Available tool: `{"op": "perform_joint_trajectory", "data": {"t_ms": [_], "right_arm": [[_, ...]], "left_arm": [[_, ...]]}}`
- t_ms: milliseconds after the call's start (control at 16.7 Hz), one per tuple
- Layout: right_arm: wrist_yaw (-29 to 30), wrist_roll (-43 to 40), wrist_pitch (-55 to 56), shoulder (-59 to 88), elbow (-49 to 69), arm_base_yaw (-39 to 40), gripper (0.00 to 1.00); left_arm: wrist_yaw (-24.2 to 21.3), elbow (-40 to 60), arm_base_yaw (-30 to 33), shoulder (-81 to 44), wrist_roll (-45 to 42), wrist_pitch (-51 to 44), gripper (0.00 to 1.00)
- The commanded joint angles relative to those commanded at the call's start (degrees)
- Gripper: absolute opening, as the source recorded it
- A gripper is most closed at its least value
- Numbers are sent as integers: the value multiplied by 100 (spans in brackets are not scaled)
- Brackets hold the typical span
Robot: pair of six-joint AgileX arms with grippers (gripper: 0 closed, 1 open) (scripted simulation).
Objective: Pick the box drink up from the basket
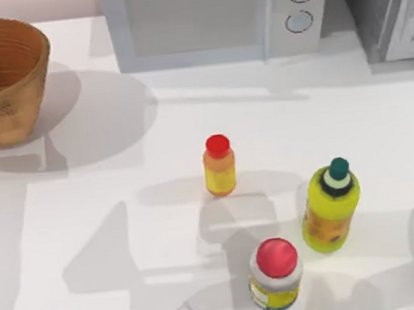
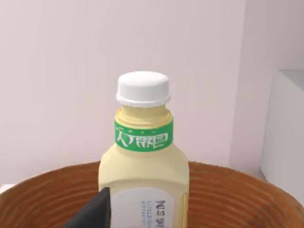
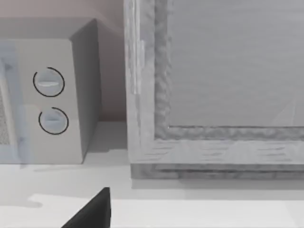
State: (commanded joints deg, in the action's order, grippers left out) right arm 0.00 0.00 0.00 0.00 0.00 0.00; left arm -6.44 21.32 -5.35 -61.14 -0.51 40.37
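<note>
Cream box drink upright in basket

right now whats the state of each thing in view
box drink: upright in the basket, white cap on
small red-capped bottle: upright on the table, capped
green-capped bottle: upright, capped
red-lidded jar: upright, lid on
microwave: door shut

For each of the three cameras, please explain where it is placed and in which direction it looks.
Top view: above the table, looking down on the basket, microwave and bottles.
Left wrist view: on the left arm, facing the box drink standing in the basket; a dark gripper part shows.
Right wrist view: on the right arm, facing the microwave and a grey cabinet; a dark gripper part shows.
Shared: basket, microwave.
</note>
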Motion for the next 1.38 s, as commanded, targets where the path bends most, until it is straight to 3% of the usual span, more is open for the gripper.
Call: {"op": "perform_joint_trajectory", "data": {"t_ms": [360,660,1380], "right_arm": [[0,0,0,0,0,0,100],[0,0,0,0,0,0,100],[0,0,0,0,0,0,100]], "left_arm": [[-317,1076,-232,-3022,-31,1965,100],[-477,1606,-368,-4660,-30,2971,100],[-461,1945,-353,-5111,-24,3044,100]]}}
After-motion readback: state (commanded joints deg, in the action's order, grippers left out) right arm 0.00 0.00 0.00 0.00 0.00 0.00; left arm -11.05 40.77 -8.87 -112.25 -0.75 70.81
